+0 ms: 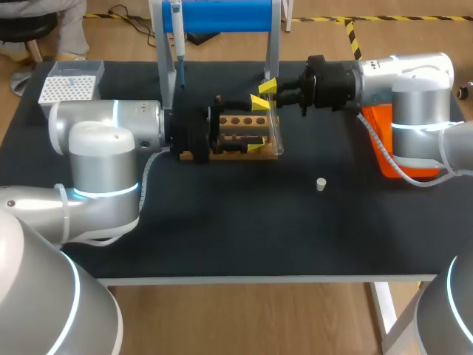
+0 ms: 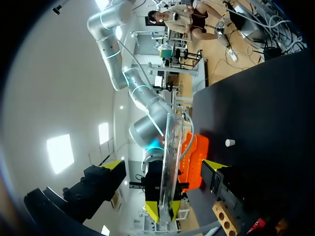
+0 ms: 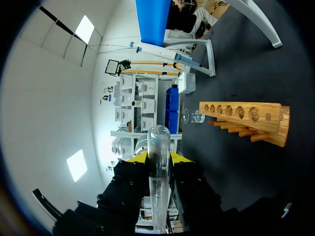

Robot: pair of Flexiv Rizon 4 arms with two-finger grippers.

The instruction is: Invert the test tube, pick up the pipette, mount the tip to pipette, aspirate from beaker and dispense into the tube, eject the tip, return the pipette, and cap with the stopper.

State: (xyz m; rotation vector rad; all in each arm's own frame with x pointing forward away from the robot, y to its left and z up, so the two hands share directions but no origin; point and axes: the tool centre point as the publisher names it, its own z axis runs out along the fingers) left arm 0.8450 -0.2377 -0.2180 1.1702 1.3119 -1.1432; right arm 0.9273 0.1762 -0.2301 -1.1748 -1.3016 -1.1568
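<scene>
Gripping the tube (image 3: pixel 158 167), the right claw (image 3: pixel 158 160) has its two yellow tips pressed on the glass from both sides. The tube's rounded closed end points out ahead of the fingers. The left claw (image 2: pixel 165 165) stands wide apart, one yellow tip on each side of that same tube, and as far as the left wrist view shows neither touches it. The two claws face each other just above the wooden rack (image 1: pixel 236 140), which sits under and slightly ahead of the right claw.

I judge the work to be in its very first step. The tube is out of the rack and in a claw, and this looks like a handover or a turn meant to invert it. Whether the turn is finished I cannot tell.

All the rest seems undone. The pipette (image 1: pixel 177 33) hangs on its stand (image 1: pixel 222 15), beyond the left claw, with no claw on it. The tip box (image 1: pixel 70 85) sits well off behind the left arm. A small glass vessel, probably the beaker (image 3: pixel 192 116), stands past the rack, ahead of the right claw. The stopper (image 1: pixel 321 184) lies alone on the dark surface (image 1: pixel 244 229), well apart from both claws. Mounting a tip, drawing up, dispensing, ejecting, returning and capping all remain.
</scene>
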